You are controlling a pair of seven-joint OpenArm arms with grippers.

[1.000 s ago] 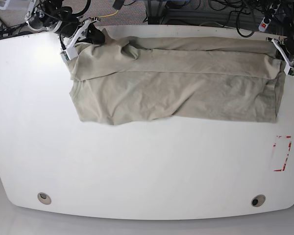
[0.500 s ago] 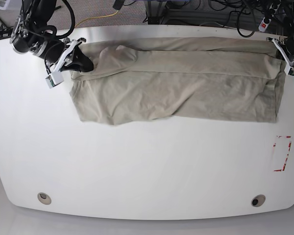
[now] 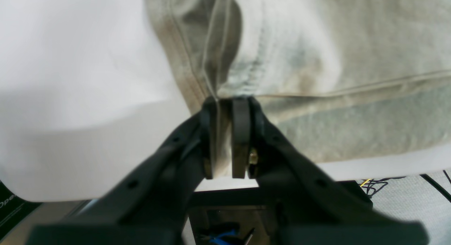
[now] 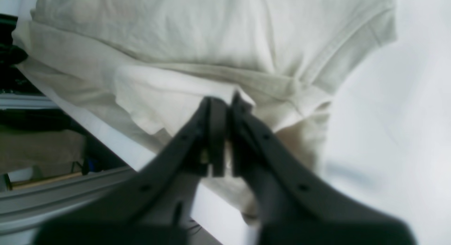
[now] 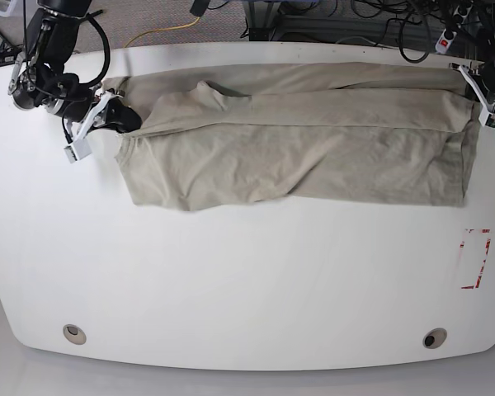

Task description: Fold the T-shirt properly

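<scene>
Nearest on the white table [image 5: 247, 280] are two round holes [image 5: 74, 333] close to the front edge, and a red-marked rectangle [image 5: 475, 258] at the right. Farther back the beige T-shirt [image 5: 313, 140] lies across the far half, folded lengthwise into a wide band with wrinkled layers. At its right end the left gripper [image 3: 227, 139] is clamped on a stitched hem of the T-shirt, fabric pinched between the pads. At the left end the right gripper [image 4: 225, 132] has its fingers pressed together on a fold of the shirt, pulling that corner out to the left.
</scene>
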